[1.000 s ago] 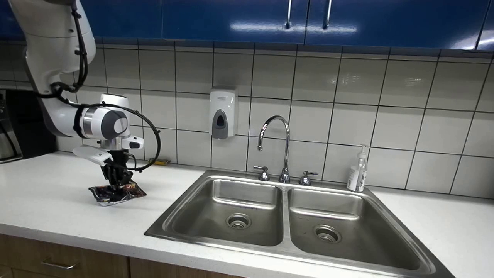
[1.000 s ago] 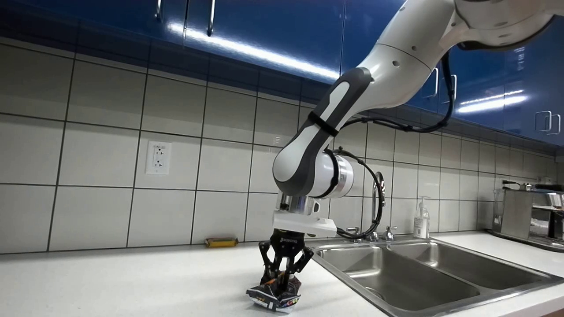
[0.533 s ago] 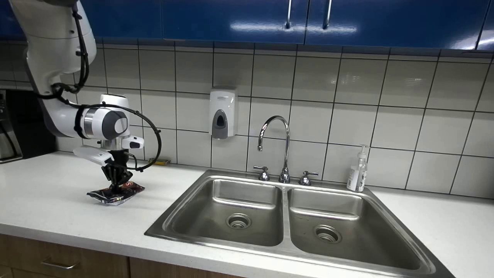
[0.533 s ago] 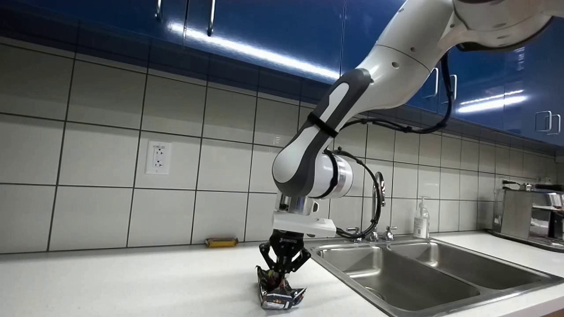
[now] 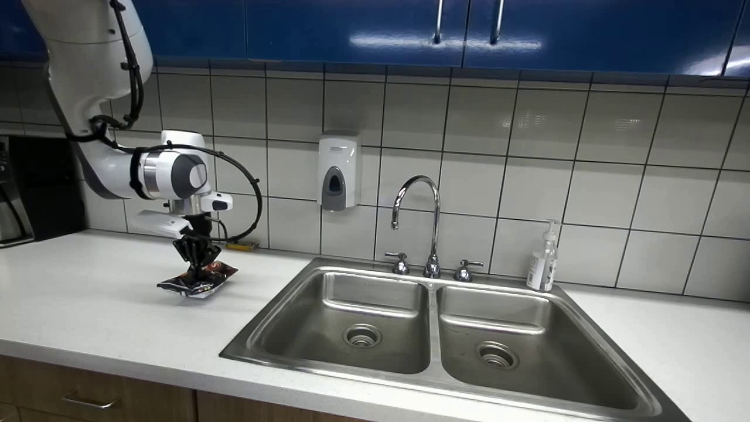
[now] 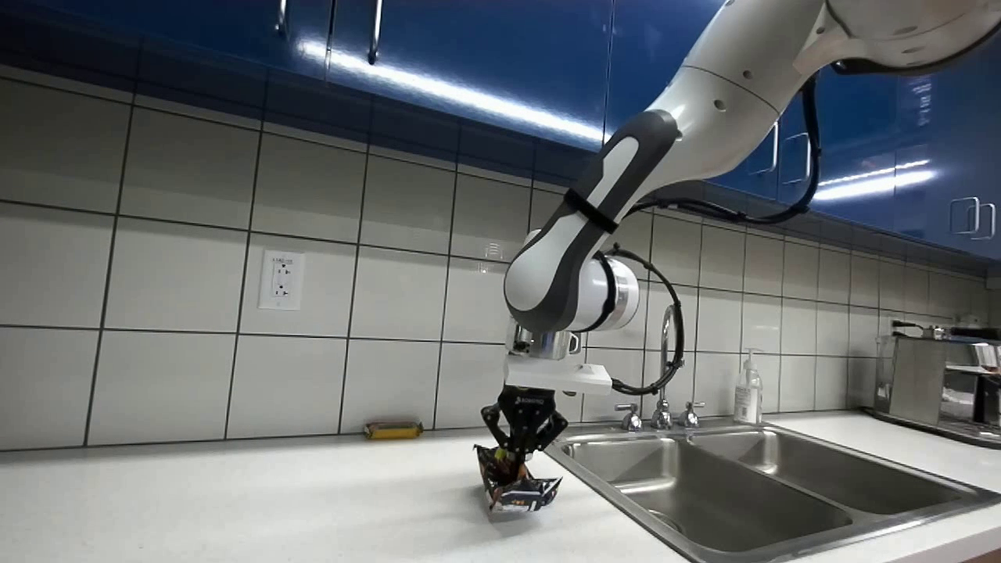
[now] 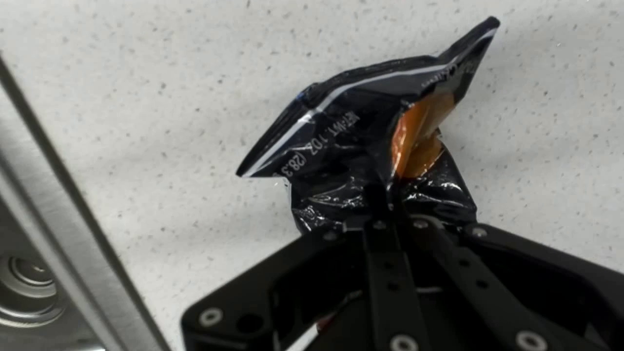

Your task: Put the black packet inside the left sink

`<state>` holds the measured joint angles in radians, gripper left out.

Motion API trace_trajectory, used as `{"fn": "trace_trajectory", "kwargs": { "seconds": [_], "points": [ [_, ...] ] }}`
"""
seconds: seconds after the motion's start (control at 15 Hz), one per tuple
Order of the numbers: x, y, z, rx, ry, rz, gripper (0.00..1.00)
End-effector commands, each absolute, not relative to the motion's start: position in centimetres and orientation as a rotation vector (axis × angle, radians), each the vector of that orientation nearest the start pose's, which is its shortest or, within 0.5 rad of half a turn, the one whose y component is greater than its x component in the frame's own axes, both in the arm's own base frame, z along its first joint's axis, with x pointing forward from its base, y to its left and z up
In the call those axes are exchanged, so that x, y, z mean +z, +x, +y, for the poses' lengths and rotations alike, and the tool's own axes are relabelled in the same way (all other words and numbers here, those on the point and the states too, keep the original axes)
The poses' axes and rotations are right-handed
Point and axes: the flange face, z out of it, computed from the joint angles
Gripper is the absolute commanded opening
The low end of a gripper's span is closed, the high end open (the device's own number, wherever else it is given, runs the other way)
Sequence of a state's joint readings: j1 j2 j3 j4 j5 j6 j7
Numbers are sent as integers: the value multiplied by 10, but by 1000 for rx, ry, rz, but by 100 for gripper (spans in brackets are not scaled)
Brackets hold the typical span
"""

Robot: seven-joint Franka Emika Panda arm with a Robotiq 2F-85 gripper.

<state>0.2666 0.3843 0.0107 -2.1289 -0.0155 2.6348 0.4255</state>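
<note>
The black packet [image 5: 205, 283] is a crumpled wrapper with orange and whitish markings. My gripper [image 5: 197, 269] points down and is shut on its middle, pinching it into a fold; this also shows in an exterior view, with the packet [image 6: 522, 494] a little above the counter. In the wrist view the packet [image 7: 336, 131] sticks out beyond the gripper [image 7: 390, 209], its rear part hidden by the fingers. The left sink [image 5: 304, 340] is to the right of the gripper, and its wall [image 6: 751, 485] shows beyond the packet. Its drain [image 7: 31, 278] shows at the wrist view's left edge.
The right basin [image 5: 551, 357] adjoins the left sink. A tall faucet [image 5: 436, 228] with two handles stands behind the basins. A soap bottle [image 5: 542, 264] stands at the back rim. A yellow wrapped item [image 6: 393, 431] lies by the tiled wall. Blue cabinets [image 5: 351, 29] hang above.
The gripper has closed further on the packet and folded it. Gripper and packet have risen off the counter and moved slightly toward the sink.
</note>
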Motion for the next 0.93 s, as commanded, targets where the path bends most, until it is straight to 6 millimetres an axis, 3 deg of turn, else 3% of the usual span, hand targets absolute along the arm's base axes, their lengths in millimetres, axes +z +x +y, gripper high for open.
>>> {"fn": "trace_trajectory", "kwargs": {
  "seconds": [0.0, 0.27, 0.87],
  "points": [
    [264, 556, 130, -197, -3135, 237, 0],
    [268, 550, 88, -187, -3153, 304, 0],
    [249, 533, -30, -106, -3184, 508, 0]
  ]
}}
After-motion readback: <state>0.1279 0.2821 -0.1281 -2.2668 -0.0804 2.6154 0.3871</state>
